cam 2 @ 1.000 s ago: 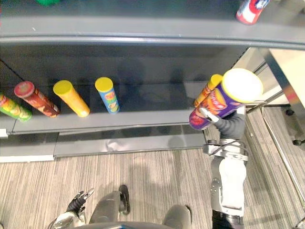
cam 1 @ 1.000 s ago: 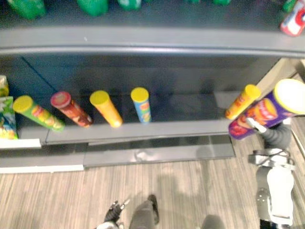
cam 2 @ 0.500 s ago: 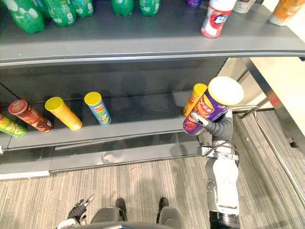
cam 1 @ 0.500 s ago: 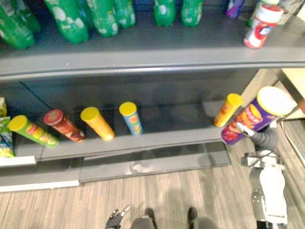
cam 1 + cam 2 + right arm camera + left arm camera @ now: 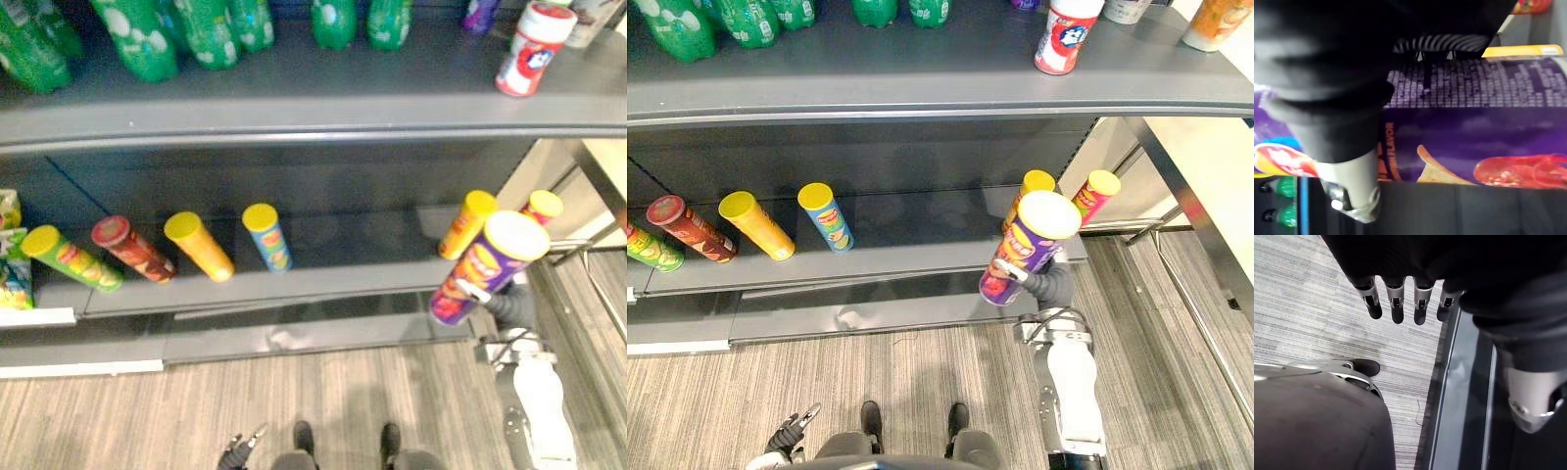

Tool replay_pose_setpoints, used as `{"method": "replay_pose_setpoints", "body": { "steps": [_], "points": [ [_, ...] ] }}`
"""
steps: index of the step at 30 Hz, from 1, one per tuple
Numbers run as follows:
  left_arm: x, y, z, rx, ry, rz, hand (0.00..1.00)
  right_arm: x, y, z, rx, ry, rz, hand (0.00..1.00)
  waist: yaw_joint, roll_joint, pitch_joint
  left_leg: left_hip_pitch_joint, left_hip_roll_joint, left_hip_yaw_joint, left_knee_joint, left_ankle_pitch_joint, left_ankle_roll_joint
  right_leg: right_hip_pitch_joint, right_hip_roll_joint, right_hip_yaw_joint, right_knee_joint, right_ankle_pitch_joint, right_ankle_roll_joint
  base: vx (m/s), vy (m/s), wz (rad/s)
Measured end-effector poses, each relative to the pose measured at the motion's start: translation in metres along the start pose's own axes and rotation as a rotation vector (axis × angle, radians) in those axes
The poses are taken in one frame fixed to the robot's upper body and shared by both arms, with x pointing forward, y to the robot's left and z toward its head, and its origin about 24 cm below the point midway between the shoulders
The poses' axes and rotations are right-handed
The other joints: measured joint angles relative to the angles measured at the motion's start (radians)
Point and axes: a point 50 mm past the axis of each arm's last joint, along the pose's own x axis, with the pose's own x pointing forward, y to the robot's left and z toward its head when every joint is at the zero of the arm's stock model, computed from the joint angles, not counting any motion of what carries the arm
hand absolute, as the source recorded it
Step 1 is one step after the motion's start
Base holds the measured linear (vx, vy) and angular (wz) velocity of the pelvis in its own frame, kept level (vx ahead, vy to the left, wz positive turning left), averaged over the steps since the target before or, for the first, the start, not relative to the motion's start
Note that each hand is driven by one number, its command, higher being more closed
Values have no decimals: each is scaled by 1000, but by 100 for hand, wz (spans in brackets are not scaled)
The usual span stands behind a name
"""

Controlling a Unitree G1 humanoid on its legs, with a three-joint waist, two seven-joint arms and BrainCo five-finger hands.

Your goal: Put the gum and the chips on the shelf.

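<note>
Chips (image 5: 1027,245), purple can: clamped in curled fingers of right hand (image 5: 1046,284), lid-up before shelf (image 5: 872,257), apparently for placing; left hand (image 5: 1396,296) idle, fingers straight.

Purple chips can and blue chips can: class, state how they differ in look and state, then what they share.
The purple chips can has a purple body; the blue chips can has a blue one. The purple chips can is gripped by the right hand, in front of the lower shelf; the blue chips can stands on that shelf, untouched. Both are tall, lidded tubes.
</note>
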Motion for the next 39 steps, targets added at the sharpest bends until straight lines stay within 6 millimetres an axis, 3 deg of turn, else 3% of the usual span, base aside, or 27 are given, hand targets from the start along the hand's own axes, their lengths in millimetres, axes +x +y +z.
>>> {"method": "replay_pose_setpoints", "body": {
  "steps": [6, 11, 16, 22, 26, 29, 31, 39],
  "points": [
    [2, -6, 7, 19, -16, 0, 0, 0, 20, -25, 19, 105, 74, 100, 13, 12, 5, -19, -25, -24, -36, 19, 11, -10, -19, -25, -26, 9, 14, 24, 30, 14],
    [7, -23, 25, 75, -72, -42, 0, 21, 25, -21, -9, 78, 63, 100, 15, 41, 40, -80, -47, -60, -9, 29, 23, -37, -45, -61, -20, 17, 21, -9, 49, 27],
    [8, -42, 52, 100, -182, -82, 0, 53, 33, -2, -103, -22, 48, 100, 25, 56, 106, -142, -50, -88, 45, 26, 25, -78, -54, -69, 16, 16, 21, -85, 29, 16],
    [6, -64, 74, 124, -277, -113, 0, 89, 34, 18, -196, -116, -107, 100, 50, 106, 178, -234, -48, -114, 107, 27, 32, -166, -59, -74, 90, 13, 17, -114, 19, 7],
    [4, -71, 86, 102, -327, -113, 0, 114, 31, 47, -200, -225, -236, 100, 71, 133, 222, -278, -49, -128, 110, 51, 40, -226, -62, -79, 139, 9, 11, -87, 1, 7],
    [3, -73, 93, 98, -355, -108, 0, 129, 27, 69, -186, -301, -335, 100, 76, 135, 249, -293, -49, -138, 106, 67, 39, -250, -68, -89, 169, 2, 3, -52, -6, 12],
    [3, -74, 94, 96, -363, -103, 0, 134, 27, 82, -183, -346, -371, 100, 82, 135, 254, -310, -50, -141, 105, 72, 32, -281, -76, -95, 207, -14, -1, -29, -22, 12],
    [-1, -77, 109, 71, -424, -82, 0, 140, 21, 100, -158, -412, -487, 100, 104, 139, 261, -351, -63, -188, 86, 104, 17, -355, -108, -146, 333, -84, -17, 8, -44, 22]
  ]
}}
